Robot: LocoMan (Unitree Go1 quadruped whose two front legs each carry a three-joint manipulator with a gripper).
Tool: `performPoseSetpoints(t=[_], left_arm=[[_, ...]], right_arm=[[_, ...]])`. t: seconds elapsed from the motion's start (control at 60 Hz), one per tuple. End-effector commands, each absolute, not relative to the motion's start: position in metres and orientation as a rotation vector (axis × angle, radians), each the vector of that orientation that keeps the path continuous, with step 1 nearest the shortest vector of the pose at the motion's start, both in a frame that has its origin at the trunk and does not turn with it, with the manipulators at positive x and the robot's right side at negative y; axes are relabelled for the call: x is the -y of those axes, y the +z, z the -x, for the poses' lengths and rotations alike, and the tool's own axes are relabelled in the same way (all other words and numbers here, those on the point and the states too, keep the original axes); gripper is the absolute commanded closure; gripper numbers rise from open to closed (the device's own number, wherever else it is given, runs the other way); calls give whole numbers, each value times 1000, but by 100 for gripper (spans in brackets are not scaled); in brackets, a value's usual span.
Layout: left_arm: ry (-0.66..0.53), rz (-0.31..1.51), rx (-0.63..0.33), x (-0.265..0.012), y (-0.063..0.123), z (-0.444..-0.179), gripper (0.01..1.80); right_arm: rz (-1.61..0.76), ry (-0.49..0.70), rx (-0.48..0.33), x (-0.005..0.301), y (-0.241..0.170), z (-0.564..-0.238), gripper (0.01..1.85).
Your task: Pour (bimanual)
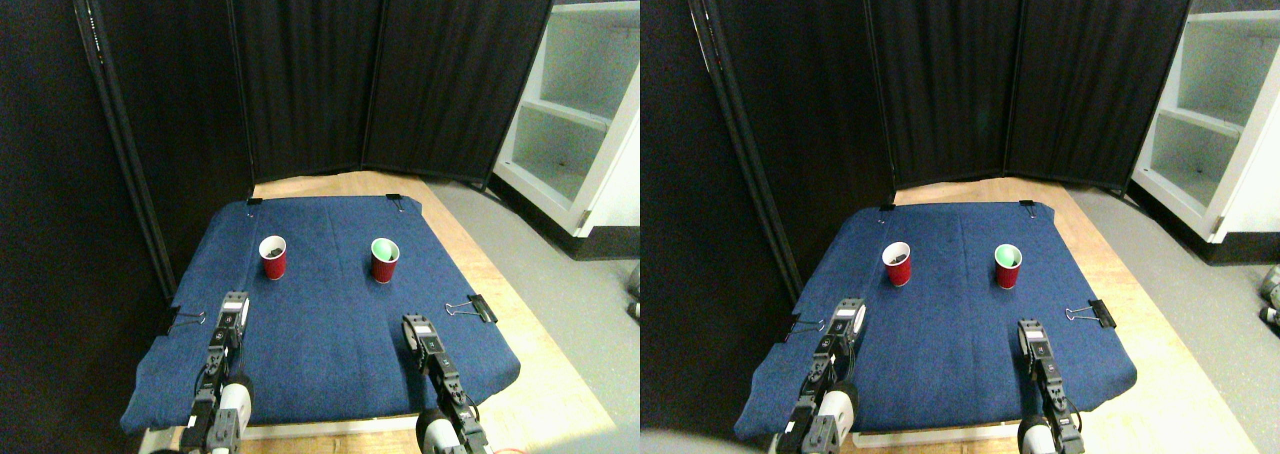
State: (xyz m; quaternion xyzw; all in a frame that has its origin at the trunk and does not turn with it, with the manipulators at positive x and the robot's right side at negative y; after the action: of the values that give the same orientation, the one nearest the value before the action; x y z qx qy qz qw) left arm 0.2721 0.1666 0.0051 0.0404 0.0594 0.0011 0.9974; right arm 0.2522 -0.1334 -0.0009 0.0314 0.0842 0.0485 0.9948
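While both arms sit low at the near edge of the table [470, 274], the two red cups wait well ahead of them on the blue cloth [330, 344]. The left cup [273, 257] stands up and slightly to the right of the left pincer [233, 309], with something dark inside it. The right cup [384, 260] stands ahead and a little to the left of the right pincer [417, 332], and its inside looks pale green.

Both look like thin plastic party cups: light, easy to tip, and likely to dent if squeezed hard. I would judge the safest hold to be around the side wall about midway up, with gentle pressure, since the rim flexes and the smooth wall may slip. Being so light, a cup could skid on the cloth if nudged before the hold closes.

Neither pincer has hold of anything; each is well short of its cup. They are too small and dark from where I stand to tell how far the jaws are parted. What the dark stuff in the left cup is, and whether the green in the right cup is a lining or contents, I cannot make out. A black clip pins the cloth near the right pincer.
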Motion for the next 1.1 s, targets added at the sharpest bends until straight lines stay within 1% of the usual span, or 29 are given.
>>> performPoseSetpoints(t=[0.017,0.067,0.133,0.267,0.3,0.317,0.35,0.367,0.383,0.417,0.433,0.467,0.483,0.517,0.617,0.65,0.717,0.75,0.783,0.867,0.917,0.95,0.983,1.017,1.033,1.1], left_arm=[[-3,-78,-81,-166,9,-273,180],[-22,-86,-65,-166,9,-273,180],[-24,-80,-69,-166,9,-274,180],[26,-61,-109,-167,10,-274,180],[28,-84,-116,-168,10,-275,164],[28,-84,-116,-168,10,-275,164],[22,-82,-134,-169,9,-275,130],[2,-85,-148,-169,9,-276,117],[0,-89,-152,-170,8,-276,111],[16,-101,-159,-170,8,-276,90],[16,-101,-159,-170,8,-276,90],[23,-83,-166,-170,8,-276,76],[27,-80,-167,-170,8,-276,75],[35,-77,-166,-169,9,-276,77],[15,-97,-141,-165,14,-275,96],[11,-99,-141,-164,15,-276,98],[-42,-88,-115,-161,20,-278,108],[-46,-79,-111,-161,21,-279,107],[-47,-77,-104,-159,23,-280,107],[-55,-18,-81,-157,28,-286,106],[-62,-3,-84,-157,30,-287,107],[-69,41,-88,-156,32,-289,108],[-45,89,-93,-154,35,-290,106],[-32,96,-93,-153,36,-291,105],[-36,132,-91,-152,38,-293,105],[-17,192,-83,-150,42,-296,103]], right_arm=[[-54,100,-143,132,3,-253,149],[-58,99,-145,132,3,-253,150],[-60,101,-145,132,3,-253,150],[-61,102,-145,131,3,-254,149],[-57,108,-144,130,3,-254,149],[-57,108,-144,130,3,-254,149],[-57,103,-144,130,2,-253,148],[-59,104,-141,130,2,-254,148],[-59,104,-141,130,2,-254,148],[-52,102,-141,130,2,-254,148],[-52,102,-141,130,2,-254,148],[-52,105,-138,130,2,-254,148],[-54,105,-137,130,2,-253,148],[-62,108,-134,130,2,-254,148],[-124,139,-86,129,4,-255,153],[-139,148,-73,129,4,-256,154],[-177,167,-27,127,8,-259,158],[-179,171,-24,126,8,-259,158],[-179,199,-17,125,12,-261,159],[-231,207,-4,122,21,-267,157],[-232,212,4,121,24,-269,156],[-234,217,12,120,27,-271,155],[-237,216,20,120,29,-274,155],[-235,216,22,119,30,-275,154],[-248,221,32,119,31,-278,151],[-277,214,33,119,31,-283,146]])
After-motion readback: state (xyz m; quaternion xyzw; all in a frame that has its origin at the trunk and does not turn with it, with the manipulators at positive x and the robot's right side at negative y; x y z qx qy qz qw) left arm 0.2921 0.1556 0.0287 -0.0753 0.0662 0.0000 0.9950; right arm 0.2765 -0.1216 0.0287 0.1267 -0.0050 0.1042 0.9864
